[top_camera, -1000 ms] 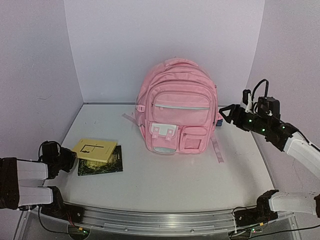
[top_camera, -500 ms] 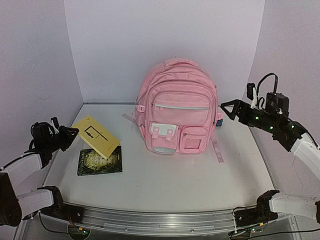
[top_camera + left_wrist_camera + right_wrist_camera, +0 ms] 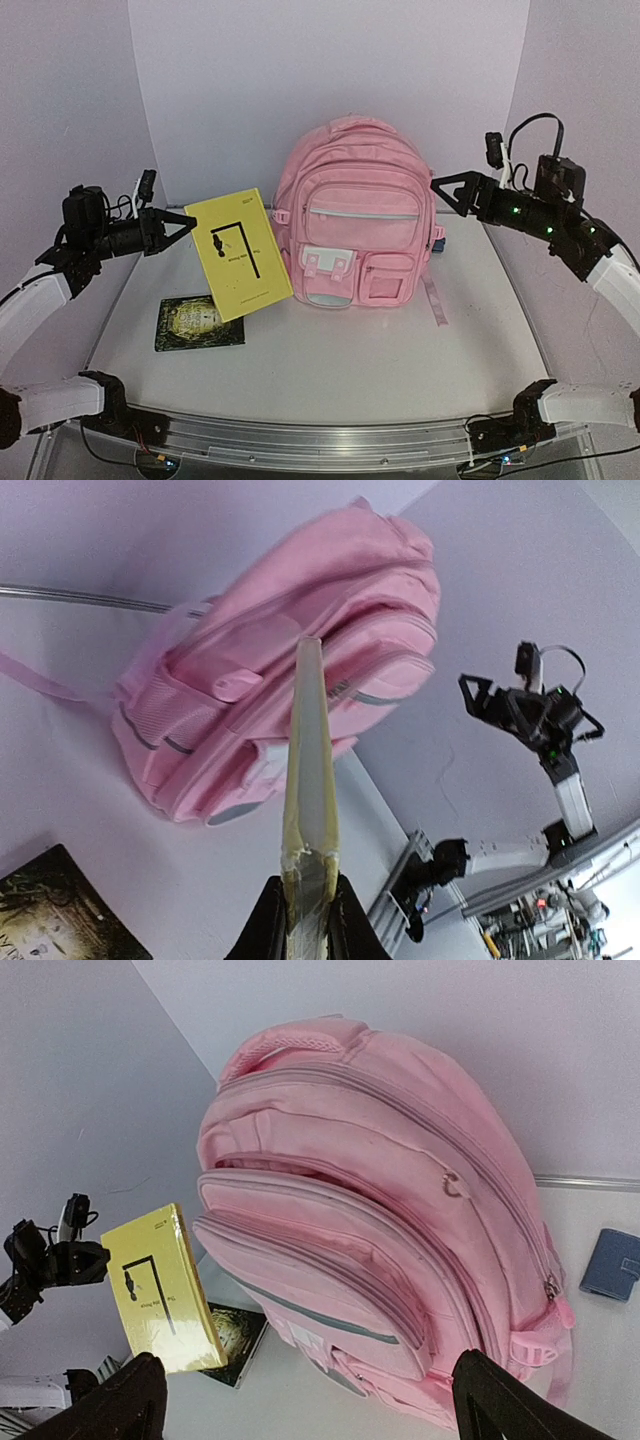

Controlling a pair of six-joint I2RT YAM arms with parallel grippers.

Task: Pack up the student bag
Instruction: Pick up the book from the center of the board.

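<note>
The student bag [image 3: 355, 215], a large pink backpack, stands upright at the back middle of the table, its zips shut as far as I can see. My left gripper [image 3: 185, 225] is shut on the top left corner of a yellow book [image 3: 240, 255], which hangs in the air just left of the bag. In the left wrist view the book's edge [image 3: 310, 780] rises from between the jaws of the left gripper [image 3: 305, 905] toward the bag [image 3: 270, 670]. My right gripper [image 3: 450, 195] hovers open at the bag's upper right with nothing in it. Its wrist view shows the bag [image 3: 380, 1210] and the book [image 3: 165, 1295].
A dark book [image 3: 200, 322] lies flat on the table at the front left, below the lifted book. A small blue wallet [image 3: 615, 1263] lies behind the bag's right side. Lilac walls close in the table on three sides.
My left arm has lifted the yellow book off the dark book and swung it up and right toward the bag. My right gripper rose a little and opened wider.
</note>
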